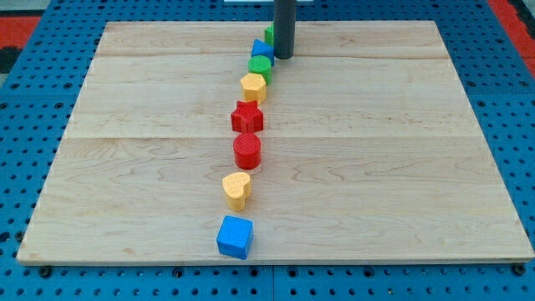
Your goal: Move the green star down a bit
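one wood board (376,167) on blue pegboard (25,92), my tip (284,57) beside green star (261,65), no hand, holds nothing

upright dark rod, my tip (284,57) at view's top

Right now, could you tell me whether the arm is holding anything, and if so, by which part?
Nothing is held. My tip is a bare rod that only pushes; it stands at the right of the green block near the board's top.
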Motion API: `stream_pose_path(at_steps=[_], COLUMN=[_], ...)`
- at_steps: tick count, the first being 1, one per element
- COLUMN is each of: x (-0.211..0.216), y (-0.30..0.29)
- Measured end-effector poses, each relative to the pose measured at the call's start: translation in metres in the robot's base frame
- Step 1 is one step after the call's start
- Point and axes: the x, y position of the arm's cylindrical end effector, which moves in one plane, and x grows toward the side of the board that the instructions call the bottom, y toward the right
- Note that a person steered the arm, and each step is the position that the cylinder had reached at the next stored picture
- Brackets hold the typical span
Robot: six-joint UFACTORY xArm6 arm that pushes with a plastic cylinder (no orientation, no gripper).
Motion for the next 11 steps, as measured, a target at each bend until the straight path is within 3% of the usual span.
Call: stream_pose_path(at_steps=[2, 3, 4, 5, 7, 9, 10, 11], x=[0.0, -0.001, -0.041, -0.079, -0.06, -0.019, -0.022, -0.063], y=[0.004, 0.049, 0.074, 0.061, -0.073, 0.0, 0.012, 0.0])
